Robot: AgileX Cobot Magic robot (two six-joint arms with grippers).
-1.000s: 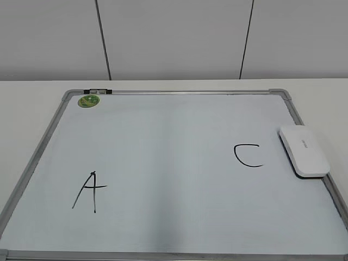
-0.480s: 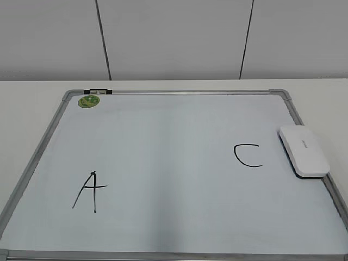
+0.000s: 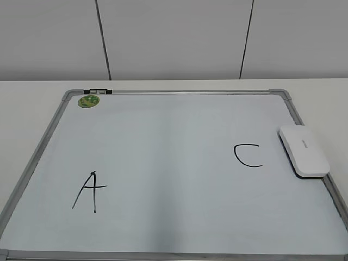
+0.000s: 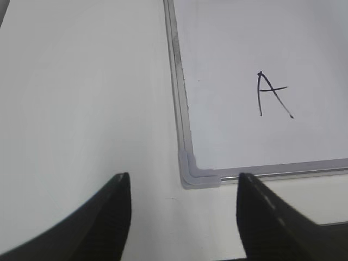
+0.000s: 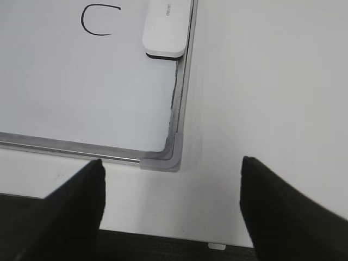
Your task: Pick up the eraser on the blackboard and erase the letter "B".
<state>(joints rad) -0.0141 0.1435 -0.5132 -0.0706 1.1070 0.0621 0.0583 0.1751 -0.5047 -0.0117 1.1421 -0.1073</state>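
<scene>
Your blackboard [image 3: 163,163] lay flat on the pale desk [image 3: 27,103], its silver frame running right around the white writing surface. The eraser [image 3: 304,150] sat on the board's right edge, partly over the frame, just to the right of the black "C" [image 3: 248,155]. The "A" [image 3: 89,190] stood near the board's lower left, well apart from the "C", and the stretch of board between them carried no marks; you could find no letter "B" in any view. A small round green magnet [image 3: 88,100] rested in the far left corner of the board, beside a little black and silver clip [image 3: 98,92] on the top frame.

Your left hand [image 4: 182,209] hovered over the desk with its two dark fingers spread apart, the board's near left corner piece [image 4: 197,173] showing between them, and it gripped nothing. Your right hand [image 5: 171,198] was likewise spread wide and empty, above the near right corner piece [image 5: 166,157], with the eraser [image 5: 167,27] farther along that same edge.
</scene>
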